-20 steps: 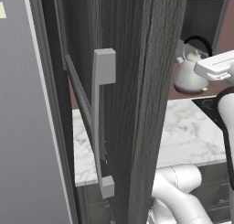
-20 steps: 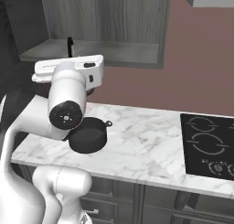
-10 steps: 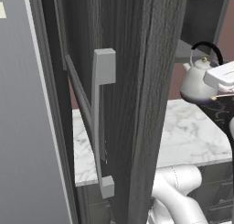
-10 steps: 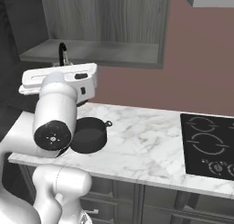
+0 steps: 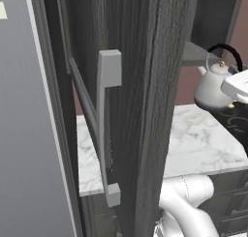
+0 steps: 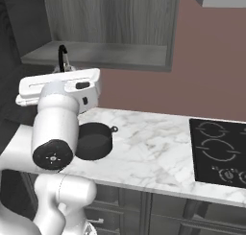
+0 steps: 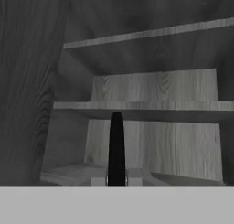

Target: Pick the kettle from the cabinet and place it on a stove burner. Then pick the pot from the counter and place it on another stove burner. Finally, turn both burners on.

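Pale kettle [image 5: 213, 88] aloft at three o'clock beside the open cabinet door [image 5: 128, 110], gripper [image 7: 117, 179] pinched tight on its thin black handle [image 7: 116, 147], cabinet [image 6: 103, 30] shelf behind, black pot [image 6: 93, 140] on the marble counter [image 6: 149, 150], cooktop [image 6: 218, 152] at four o'clock

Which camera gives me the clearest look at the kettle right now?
The left base view: the small pale rounded kettle shows its spout, knobbed lid and black arched handle. The right base view gives just its handle above the arm; the hand view, a black strip of it.

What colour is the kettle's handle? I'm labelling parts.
Black: a thin arched handle over the pale kettle, clearest in the left base view.
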